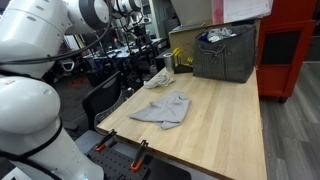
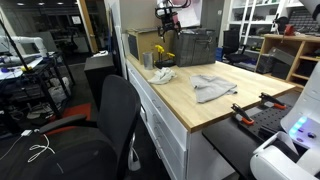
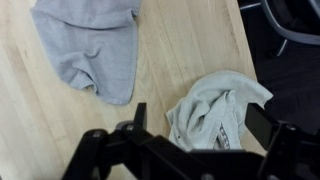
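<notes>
My gripper [image 3: 200, 122] is open and empty, its dark fingers [image 3: 262, 124] standing wide apart. Right below it a crumpled light-grey cloth [image 3: 215, 108] lies on the wooden table [image 3: 170, 50] close to the table's edge. In an exterior view the gripper [image 2: 167, 14] hangs well above that cloth [image 2: 162, 75], not touching it. A second, flatter grey cloth [image 3: 95, 45] is spread out further in on the table, and both exterior views show it [image 1: 165, 108] [image 2: 212, 88]. The crumpled cloth [image 1: 158, 78] sits towards the far end.
A dark grey bin [image 1: 225, 52] [image 2: 195, 45] full of items stands at the far end of the table. A black office chair [image 2: 110, 115] is beside the table's long edge. Clamps [image 1: 140, 150] grip the near edge. A red cabinet [image 1: 290, 45] stands behind.
</notes>
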Robot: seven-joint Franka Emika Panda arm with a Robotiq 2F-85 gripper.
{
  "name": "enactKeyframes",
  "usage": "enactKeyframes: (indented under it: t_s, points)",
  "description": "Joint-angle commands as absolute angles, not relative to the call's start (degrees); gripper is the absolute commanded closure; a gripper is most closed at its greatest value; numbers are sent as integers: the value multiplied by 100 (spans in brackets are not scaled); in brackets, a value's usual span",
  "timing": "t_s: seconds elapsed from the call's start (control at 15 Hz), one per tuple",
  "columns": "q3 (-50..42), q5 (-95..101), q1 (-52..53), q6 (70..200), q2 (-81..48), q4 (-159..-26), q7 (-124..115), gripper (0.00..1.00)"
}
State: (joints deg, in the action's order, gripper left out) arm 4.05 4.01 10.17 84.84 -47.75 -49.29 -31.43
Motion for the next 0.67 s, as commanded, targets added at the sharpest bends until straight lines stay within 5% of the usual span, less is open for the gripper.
enactKeyframes:
  t_s: [0.0, 0.6]
  points:
    - [610, 128, 777, 8520, -3895, -6304, -2751, 0]
    - [351, -617, 835, 8748, -2643, -8616, -3074, 0]
